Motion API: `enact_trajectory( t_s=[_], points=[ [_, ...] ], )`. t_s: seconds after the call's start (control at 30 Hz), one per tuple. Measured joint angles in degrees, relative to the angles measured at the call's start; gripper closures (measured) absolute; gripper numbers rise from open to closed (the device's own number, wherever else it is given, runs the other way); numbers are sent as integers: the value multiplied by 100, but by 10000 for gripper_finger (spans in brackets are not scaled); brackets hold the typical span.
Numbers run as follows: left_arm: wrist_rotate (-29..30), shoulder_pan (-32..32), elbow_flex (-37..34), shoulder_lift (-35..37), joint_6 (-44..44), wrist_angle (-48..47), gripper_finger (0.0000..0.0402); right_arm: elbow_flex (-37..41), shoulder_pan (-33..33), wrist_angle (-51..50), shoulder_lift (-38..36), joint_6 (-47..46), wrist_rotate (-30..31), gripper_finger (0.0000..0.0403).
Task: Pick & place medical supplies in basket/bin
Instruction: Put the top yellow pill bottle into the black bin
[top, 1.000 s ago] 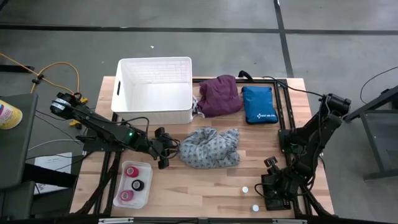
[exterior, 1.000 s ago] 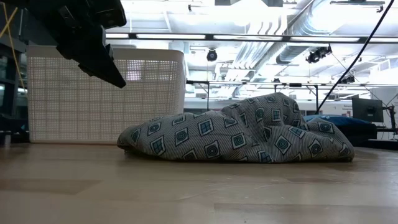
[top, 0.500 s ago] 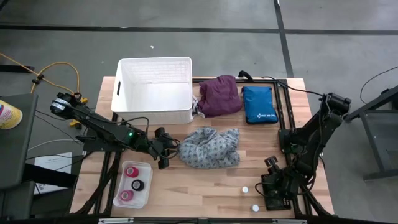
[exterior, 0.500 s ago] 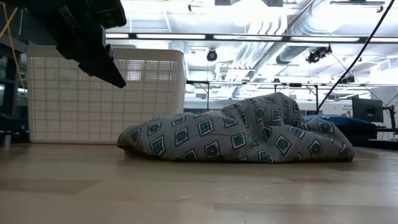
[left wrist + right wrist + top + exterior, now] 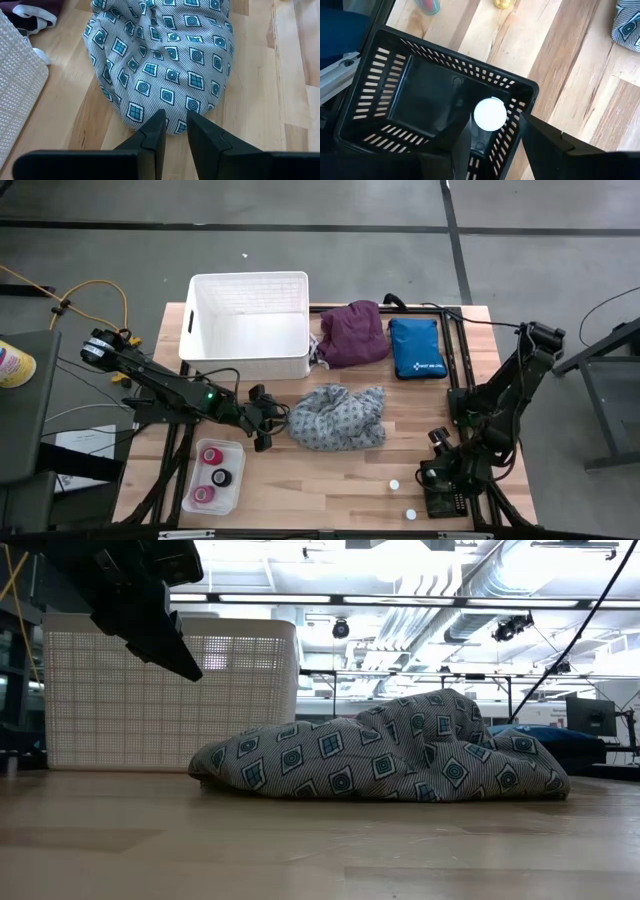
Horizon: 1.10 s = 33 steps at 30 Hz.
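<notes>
The grey dotted cloth [image 5: 338, 418] lies bunched mid-table and also shows in the low view [image 5: 400, 755]. My left gripper [image 5: 175, 117] hangs just left of it and above the table [image 5: 185, 665], open by a narrow gap and touching nothing. The white basket [image 5: 248, 277] stands at the far left, with the purple cloth [image 5: 352, 332] to its right. My right gripper [image 5: 495, 117] is at the near right, over a small black slotted basket [image 5: 470, 65], part open above a white-capped vial [image 5: 490, 114]. Two more vials [image 5: 394, 484] [image 5: 409, 513] stand on the table left of the black basket. My right gripper holds nothing, with the fingers pointing down from above. The vial's round white cap [image 5: 490, 114] faces the camera and is clear of the fingertips. The vial is upright, inside the black basket's outline near one wall.
A clear tray [image 5: 213, 475] with pink and black tape rolls sits near the table's front left. A blue first-aid pouch [image 5: 418, 347] lies at the far right, beside the purple cloth. Bare wood lies in front of the grey cloth.
My right arm has shifted slightly over the black basket. My left arm and the cloth have kept still.
</notes>
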<state>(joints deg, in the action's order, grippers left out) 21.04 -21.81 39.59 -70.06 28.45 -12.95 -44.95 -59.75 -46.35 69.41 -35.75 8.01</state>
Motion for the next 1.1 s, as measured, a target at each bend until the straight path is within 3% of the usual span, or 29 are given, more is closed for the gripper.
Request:
enact_trajectory(
  t_s=[0.37,0.8,1.1],
  points=[
    [0,-1,0,0,1,1,327,0,210,-130,0,-328,1,248],
    [0,0,0,0,0,2,327,0,1340,-1305,0,-1789,87,248],
    [0,-1,0,-1,1,2,327,0,2118,-1556,0,-2163,-566,248]
  ],
)
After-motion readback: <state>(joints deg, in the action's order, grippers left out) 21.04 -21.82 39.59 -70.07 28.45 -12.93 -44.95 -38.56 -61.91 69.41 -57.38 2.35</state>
